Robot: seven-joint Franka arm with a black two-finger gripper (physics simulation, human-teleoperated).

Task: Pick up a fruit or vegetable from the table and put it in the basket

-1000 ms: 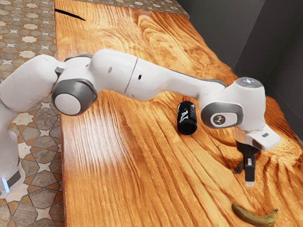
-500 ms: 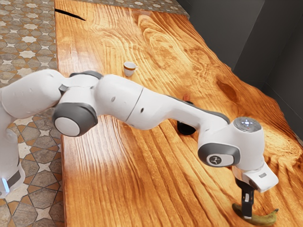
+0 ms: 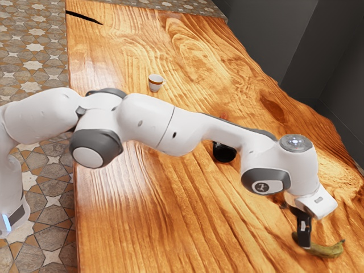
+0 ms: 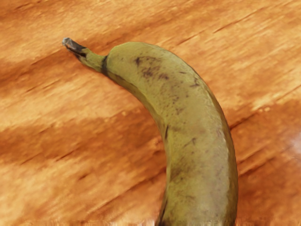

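Observation:
My gripper (image 3: 305, 244) is at the near right end of the table in the exterior view, pointing down with its fingers closed around the banana (image 3: 327, 250). The banana's curved, stemmed end sticks out toward the exterior view's right, and the hand hides part of its middle. In the wrist view the greenish-yellow, brown-flecked banana (image 4: 195, 127) runs from under the hand out to its dark stem tip, with wood grain behind it.
A black can (image 3: 224, 152) lies partly behind the forearm on the wooden table (image 3: 131, 227). Farther off is a small white cup with a brown-gold band (image 3: 154, 84). A dark wall borders the table's far side.
The hand has gone down to the banana since the first picture. Between the last two, hand and banana have moved together, up and toward the exterior view's right; the cup has come into view.

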